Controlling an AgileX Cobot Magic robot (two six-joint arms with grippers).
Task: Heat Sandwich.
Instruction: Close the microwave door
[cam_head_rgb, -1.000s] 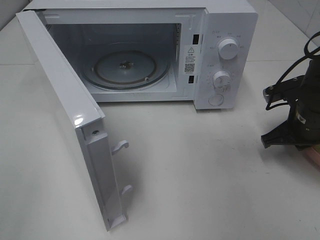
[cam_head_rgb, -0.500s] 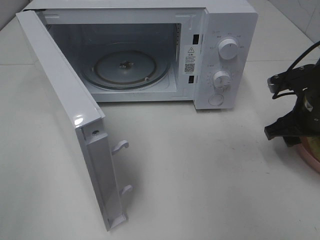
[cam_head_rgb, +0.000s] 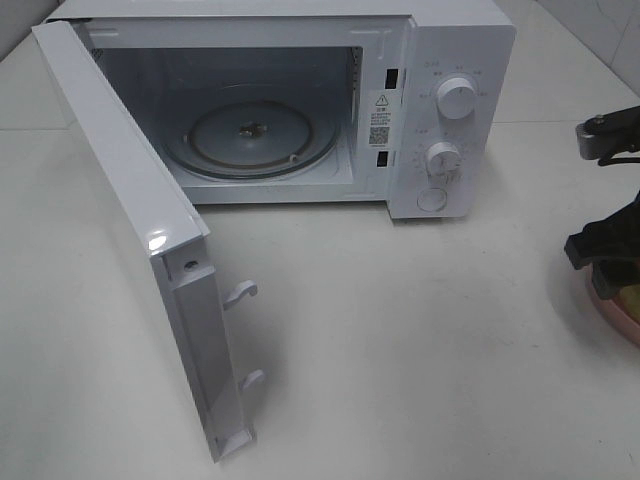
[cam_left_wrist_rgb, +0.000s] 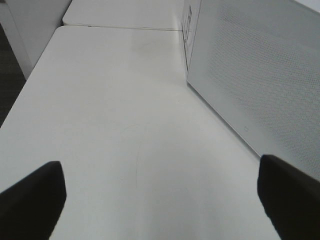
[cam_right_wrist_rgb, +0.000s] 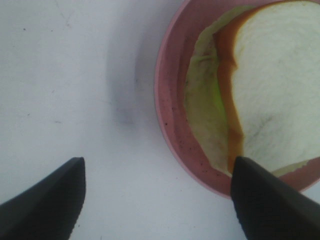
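The sandwich (cam_right_wrist_rgb: 272, 90) is white bread with a tan crust and pale green filling. It lies on a round pink plate (cam_right_wrist_rgb: 167, 120). My right gripper (cam_right_wrist_rgb: 157, 210) is open and empty above the plate's rim: one finger (cam_right_wrist_rgb: 45, 205) is over the bare table, the other (cam_right_wrist_rgb: 270, 205) over the plate and a corner of the sandwich. In the high view the right gripper (cam_head_rgb: 608, 250) is at the far right edge above the plate (cam_head_rgb: 612, 310). My left gripper (cam_left_wrist_rgb: 160, 205) is open and empty over the table beside the microwave's side wall (cam_left_wrist_rgb: 260, 75). It is out of the high view.
The white microwave (cam_head_rgb: 450, 60) stands at the back with its door (cam_head_rgb: 130, 230) swung wide open to the front left. Its glass turntable (cam_head_rgb: 250, 135) has nothing on it. Two dials (cam_head_rgb: 457, 97) and a round button are on its right panel.
My right arm has moved right, toward the edge of the high view, and now hangs over the pink plate. The microwave and its door have not moved.
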